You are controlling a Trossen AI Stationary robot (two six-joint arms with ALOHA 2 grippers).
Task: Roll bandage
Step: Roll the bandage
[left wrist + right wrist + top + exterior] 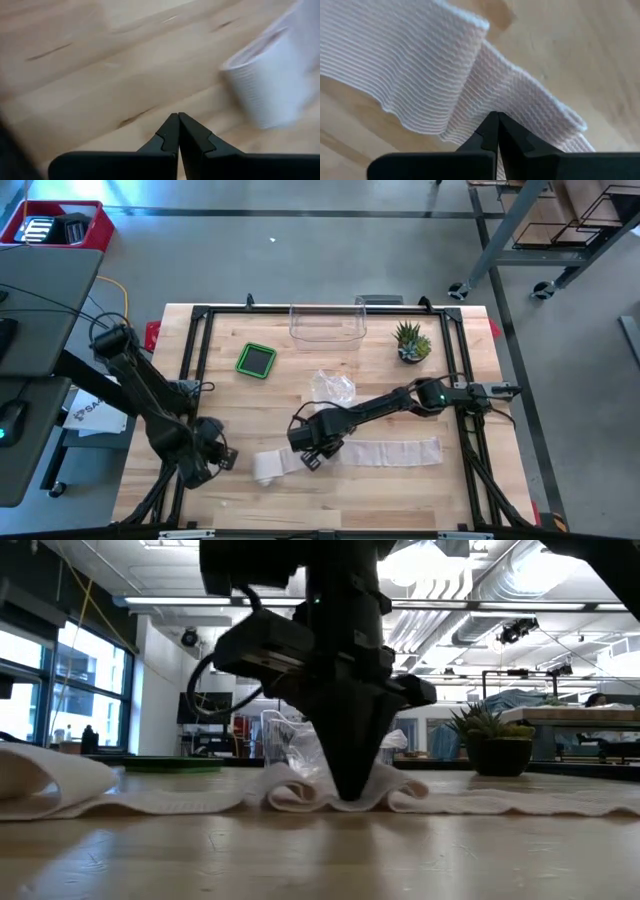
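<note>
Pressing down on the ribbed white bandage (385,452), my right gripper (312,461) has its jaws fully closed, the tips bunching the cloth into folds on the wooden table (330,500). I see the rolled end (268,467) just beside my left gripper (226,458), also closed, holding nothing.

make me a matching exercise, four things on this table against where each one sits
Things:
1. green tray
2. potted plant
3. clear box
4. bandage roll

Places:
A. far edge, middle
B. near the left end effector
C. far right part
D. left of the crumpled plastic bag

Pairs: 1-D, 2-C, 3-A, 4-B
</note>
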